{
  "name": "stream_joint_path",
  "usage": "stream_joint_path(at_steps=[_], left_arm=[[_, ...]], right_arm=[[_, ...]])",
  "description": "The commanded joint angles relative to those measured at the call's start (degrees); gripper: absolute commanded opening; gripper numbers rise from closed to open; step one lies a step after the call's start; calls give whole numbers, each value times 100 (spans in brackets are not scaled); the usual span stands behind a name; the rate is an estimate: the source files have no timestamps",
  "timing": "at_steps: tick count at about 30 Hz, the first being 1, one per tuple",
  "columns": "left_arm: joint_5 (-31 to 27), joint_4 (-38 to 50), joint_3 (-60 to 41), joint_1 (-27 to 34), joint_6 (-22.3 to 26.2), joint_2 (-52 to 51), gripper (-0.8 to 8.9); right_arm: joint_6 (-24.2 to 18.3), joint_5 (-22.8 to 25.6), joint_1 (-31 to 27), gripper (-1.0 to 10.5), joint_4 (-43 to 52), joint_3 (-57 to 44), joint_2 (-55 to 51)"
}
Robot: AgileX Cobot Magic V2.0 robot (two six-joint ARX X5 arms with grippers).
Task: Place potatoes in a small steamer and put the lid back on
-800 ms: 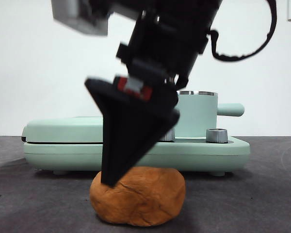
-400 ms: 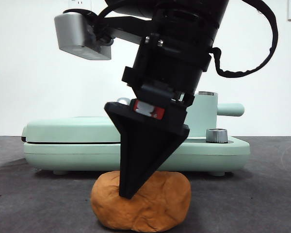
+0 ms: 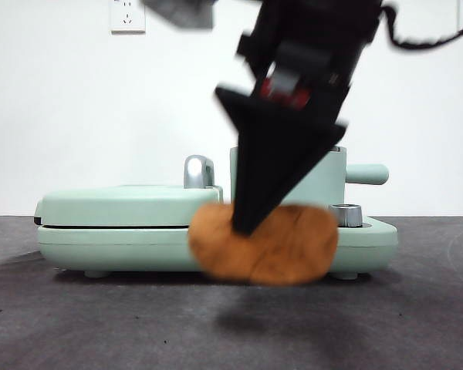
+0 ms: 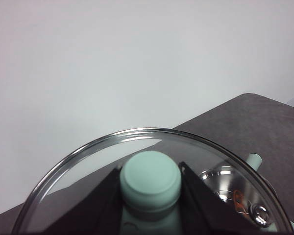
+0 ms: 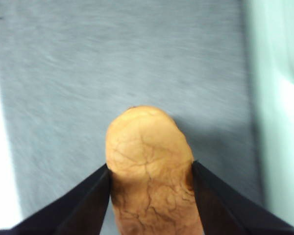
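Potato hangs off the table, clamped in right pincer [image 5: 151, 191].

So the count: one potato [image 3: 282, 250], one steamer pot [image 3: 322, 185], one glass lid [image 4: 152, 191] and one flat green grill plate [image 3: 131, 223]. Two grippers show up, the right gripper [image 5: 151, 196] and the left gripper [image 4: 151, 196]. Also two wall sockets [image 3: 127, 14] and two steel knobs [image 3: 345, 215] on the grill base.
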Motion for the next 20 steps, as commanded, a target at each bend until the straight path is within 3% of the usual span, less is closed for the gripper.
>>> stream_joint_path(at_steps=[1, 4, 7, 13, 20], left_arm=[[28, 195, 151, 0, 11, -15, 9], [28, 201, 151, 0, 11, -15, 10], [28, 214, 151, 0, -13, -15, 10], [28, 240, 151, 0, -28, -15, 9], [28, 243, 151, 0, -28, -15, 10]], right_arm=[[210, 258, -26, 221, -87, 116, -380], [223, 538, -385, 221, -354, 490, -841], [192, 522, -994, 222, -538, 1305, -868], [175, 118, -2221, 222, -540, 2997, -247], [219, -262, -2909, 222, -1082, 4533, 903]])
